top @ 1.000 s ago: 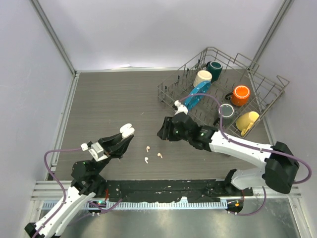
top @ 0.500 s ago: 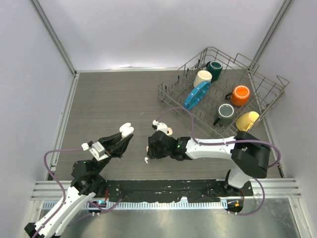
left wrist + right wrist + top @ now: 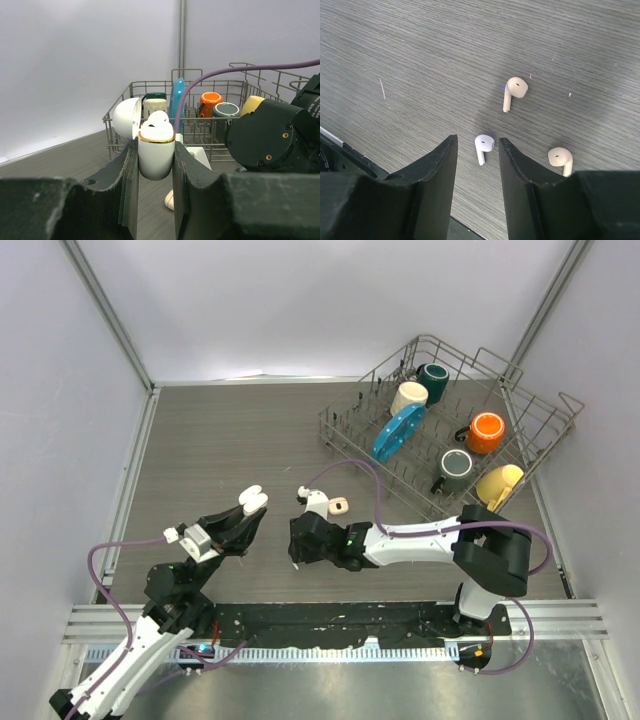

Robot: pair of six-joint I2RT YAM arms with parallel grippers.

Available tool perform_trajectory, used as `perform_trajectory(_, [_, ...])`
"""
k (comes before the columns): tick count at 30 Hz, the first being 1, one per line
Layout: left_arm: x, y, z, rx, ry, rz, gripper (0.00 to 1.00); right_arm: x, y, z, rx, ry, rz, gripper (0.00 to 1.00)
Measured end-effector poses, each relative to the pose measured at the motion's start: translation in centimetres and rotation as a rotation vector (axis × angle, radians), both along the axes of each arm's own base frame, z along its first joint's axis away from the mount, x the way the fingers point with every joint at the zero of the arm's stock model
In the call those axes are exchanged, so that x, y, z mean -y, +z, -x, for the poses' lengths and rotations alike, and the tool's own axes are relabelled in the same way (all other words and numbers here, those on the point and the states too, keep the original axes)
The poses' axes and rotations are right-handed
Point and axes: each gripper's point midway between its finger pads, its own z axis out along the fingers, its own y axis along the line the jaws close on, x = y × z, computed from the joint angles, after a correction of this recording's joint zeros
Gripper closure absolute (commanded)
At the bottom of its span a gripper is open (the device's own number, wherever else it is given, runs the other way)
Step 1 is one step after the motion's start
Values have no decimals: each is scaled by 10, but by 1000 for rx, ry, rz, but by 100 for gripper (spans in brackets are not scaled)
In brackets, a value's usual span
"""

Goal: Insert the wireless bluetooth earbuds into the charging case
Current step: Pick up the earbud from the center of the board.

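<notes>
A: Why does the left gripper (image 3: 153, 150) keep the charging case (image 3: 156, 162) up in the air?

B: I think it offers the case to the other arm. Its fingers press on both sides of the body. The case stands upright and its lid (image 3: 125, 117) is swung back to one side, so the mouth is free from above. Something white sits in the mouth, but I cannot tell if it is an earbud.

A: And the right gripper (image 3: 476, 140)?

B: It is low over the table and points down. The jaws stand apart and hold nothing. The white earbud (image 3: 483, 146) lies on the table between the tips and, as far as I see, touches neither of them. I judge this to be the pick-up of that earbud.

A: And the other small ones?

B: A peach earbud (image 3: 514, 90) lies just beyond the white one. A second peach earbud (image 3: 560, 157) lies near the right finger.

A: What about the surface and the room?

B: Plain pale walls (image 3: 300, 300) close three sides. The table (image 3: 220, 440) is dark grey and matte, with a fine wood grain. A wire dish rack (image 3: 470, 352) stands in the far right corner, well apart from the work. The table also has some thin pale scratches (image 3: 382, 89).
</notes>
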Motion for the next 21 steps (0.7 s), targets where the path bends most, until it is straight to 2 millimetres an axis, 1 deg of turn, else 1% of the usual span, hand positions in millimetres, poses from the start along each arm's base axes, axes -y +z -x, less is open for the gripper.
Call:
perform_trajectory(5, [-2, 0, -2, -6, 13, 7, 100, -5, -3, 1, 10, 2, 12, 57])
perform_trajectory(11, [-3, 0, -3, -11, 20, 13, 100, -5, -8, 2, 12, 1, 39, 59])
perform_trajectory(21, [-3, 0, -3, -22, 17, 25, 100, -11, -15, 4, 5, 8, 75, 60])
